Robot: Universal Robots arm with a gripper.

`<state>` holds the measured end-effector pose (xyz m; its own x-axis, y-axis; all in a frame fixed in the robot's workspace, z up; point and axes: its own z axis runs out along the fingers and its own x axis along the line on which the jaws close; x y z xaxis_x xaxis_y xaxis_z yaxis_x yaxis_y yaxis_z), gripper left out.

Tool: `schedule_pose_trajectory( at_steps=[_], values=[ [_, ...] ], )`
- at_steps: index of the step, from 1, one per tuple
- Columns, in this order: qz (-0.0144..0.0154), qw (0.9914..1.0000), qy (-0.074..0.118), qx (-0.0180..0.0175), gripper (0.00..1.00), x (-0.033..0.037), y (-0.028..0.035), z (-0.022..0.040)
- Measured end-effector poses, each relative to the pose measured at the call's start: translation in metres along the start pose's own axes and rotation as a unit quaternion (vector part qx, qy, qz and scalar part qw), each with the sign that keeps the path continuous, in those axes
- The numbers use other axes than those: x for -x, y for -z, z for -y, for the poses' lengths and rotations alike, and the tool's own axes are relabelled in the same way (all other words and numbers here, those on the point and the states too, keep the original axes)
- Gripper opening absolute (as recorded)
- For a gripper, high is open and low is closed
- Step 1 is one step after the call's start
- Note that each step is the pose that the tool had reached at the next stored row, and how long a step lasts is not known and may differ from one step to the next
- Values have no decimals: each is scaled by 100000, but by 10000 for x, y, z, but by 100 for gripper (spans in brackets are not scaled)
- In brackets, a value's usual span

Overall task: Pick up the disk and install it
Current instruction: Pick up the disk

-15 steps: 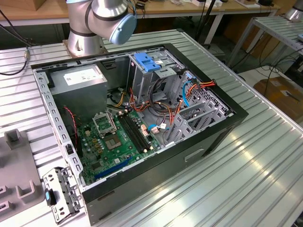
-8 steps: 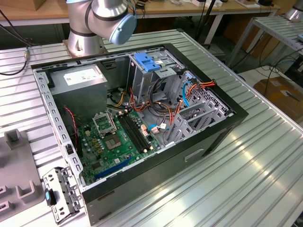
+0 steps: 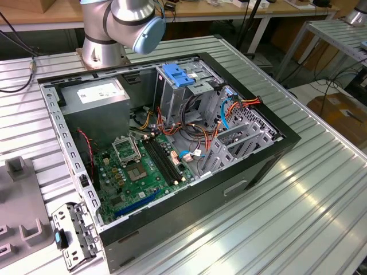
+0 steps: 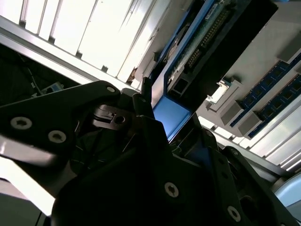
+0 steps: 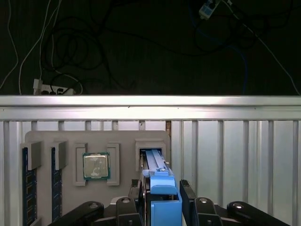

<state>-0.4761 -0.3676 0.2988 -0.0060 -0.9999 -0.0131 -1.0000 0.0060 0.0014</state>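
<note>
The disk (image 5: 157, 172) stands on edge in a slot of a grey holder tray (image 5: 70, 141), with its blue side rail facing the first wrist view. My gripper (image 5: 162, 190) straddles it, one black finger (image 5: 142, 197) pressed against each side of the blue rail. In the second wrist view the disk's (image 4: 197, 52) dark circuit side and connector row run away from the gripper (image 4: 169, 123), and the blue rail end sits between the fingers. The open computer case (image 3: 172, 229) lies on the ribbed metal table, its blue-handled drive cage (image 3: 179, 77) at the far side.
The holder tray also carries a processor chip (image 5: 96, 165) and two memory sticks (image 5: 29, 188). Beyond the table's edge rail (image 5: 150, 113) lie cables on a dark floor. The arm's base (image 3: 103, 46) stands behind the case. A grey box with a white sticker (image 3: 97, 94) sits inside the case.
</note>
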Motion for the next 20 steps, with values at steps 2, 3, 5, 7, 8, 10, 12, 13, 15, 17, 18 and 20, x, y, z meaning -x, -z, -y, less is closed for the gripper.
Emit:
schedule_pose_trajectory(
  at_steps=[2,3,5,7,8,10,12,13,15,17,18,20],
  values=[
    [7,100000,-9,-7,45,0,-6,1],
    [11,100000,-10,-13,45,0,-12,1],
    [7,100000,-13,-7,45,0,-24,2],
    [7,100000,-14,-6,45,-1,-41,2],
    [8,100000,-15,-5,45,-1,-47,2],
    [0,100000,-15,7,45,-1,-50,1],
    [6,100000,-15,-5,45,-1,-52,2],
    [7,100000,-13,-6,45,-1,-52,2],
    [6,100000,-17,-5,45,-1,-52,2],
    [0,100000,-15,3,44,-1,-52,1],
    [4,100000,-15,-3,38,-1,-52,2],
    [5,100000,-16,-4,37,-1,-52,2]
  ],
)
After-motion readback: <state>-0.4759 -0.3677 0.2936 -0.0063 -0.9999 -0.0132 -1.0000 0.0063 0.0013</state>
